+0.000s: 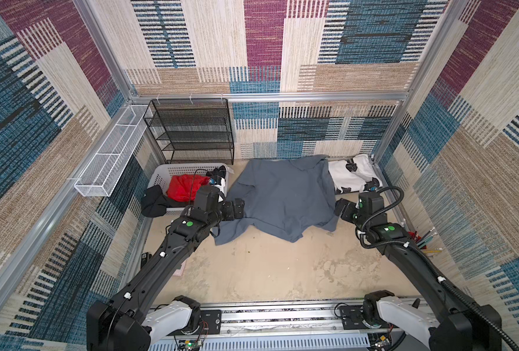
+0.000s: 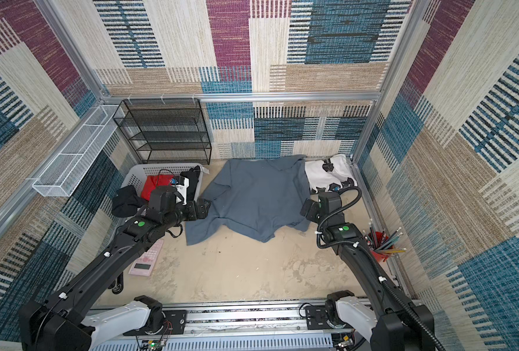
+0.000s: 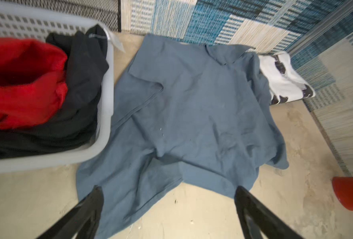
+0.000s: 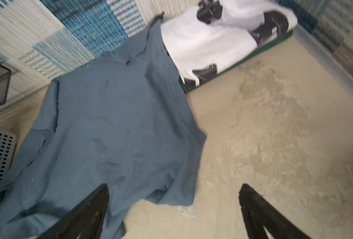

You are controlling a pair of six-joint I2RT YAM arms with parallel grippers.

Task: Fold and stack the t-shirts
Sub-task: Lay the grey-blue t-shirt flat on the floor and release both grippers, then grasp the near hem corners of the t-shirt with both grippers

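Left wrist view: slate-grey t-shirt [image 3: 192, 113] just ahead of wide-apart, empty left fingers [image 3: 88, 213].

Overhead, wrist views; shared grey t-shirt [image 1: 282, 197]

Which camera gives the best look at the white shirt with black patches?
Right wrist view: the white shirt is largest there. Both top views show it small; the left wrist view catches it beyond the grey shirt.
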